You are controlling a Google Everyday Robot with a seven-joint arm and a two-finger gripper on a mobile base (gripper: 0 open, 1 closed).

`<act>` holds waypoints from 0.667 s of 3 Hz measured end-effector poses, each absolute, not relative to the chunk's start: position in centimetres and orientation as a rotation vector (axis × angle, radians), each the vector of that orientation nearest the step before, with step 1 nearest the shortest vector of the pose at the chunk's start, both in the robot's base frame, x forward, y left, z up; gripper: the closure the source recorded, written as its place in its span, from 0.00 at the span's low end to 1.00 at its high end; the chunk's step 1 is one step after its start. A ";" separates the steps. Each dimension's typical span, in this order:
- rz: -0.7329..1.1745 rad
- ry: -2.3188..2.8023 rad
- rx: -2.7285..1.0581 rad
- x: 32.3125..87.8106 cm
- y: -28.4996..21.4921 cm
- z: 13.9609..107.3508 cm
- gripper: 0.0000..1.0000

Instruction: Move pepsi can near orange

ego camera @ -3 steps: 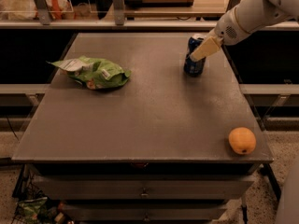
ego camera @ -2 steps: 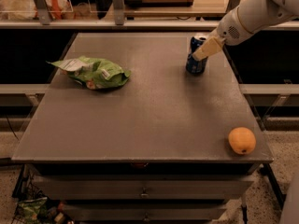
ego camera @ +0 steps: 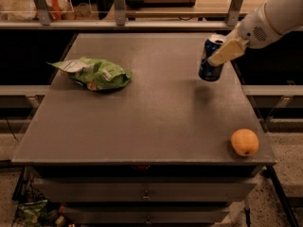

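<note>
The pepsi can (ego camera: 209, 61), dark blue with a silver top, hangs tilted above the table's right rear part, its shadow on the surface below. My gripper (ego camera: 221, 54) reaches in from the upper right and is shut on the can, a cream finger across its side. The orange (ego camera: 245, 142) sits on the table near the front right corner, well in front of the can and apart from it.
A green chip bag (ego camera: 94, 73) lies on the left part of the grey table (ego camera: 151, 122). A rail with metal posts (ego camera: 118, 6) runs behind the table. Drawers sit under the table's front edge.
My gripper has lifted the pepsi can off the table and carried it a little to the right. The orange and the chip bag have not moved.
</note>
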State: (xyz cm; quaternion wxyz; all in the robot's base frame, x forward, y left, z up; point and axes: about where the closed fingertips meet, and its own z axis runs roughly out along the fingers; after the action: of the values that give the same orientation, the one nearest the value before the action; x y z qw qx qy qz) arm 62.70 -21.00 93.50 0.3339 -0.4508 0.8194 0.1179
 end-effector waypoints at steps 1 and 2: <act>0.297 2.208 -1.126 58.3 -22.9 93.6 1.00; 0.270 2.299 -1.049 54.3 -25.1 93.0 1.00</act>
State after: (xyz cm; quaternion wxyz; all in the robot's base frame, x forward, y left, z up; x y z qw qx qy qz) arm 54.29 -25.13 92.96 0.2958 -0.3944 0.8641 0.1015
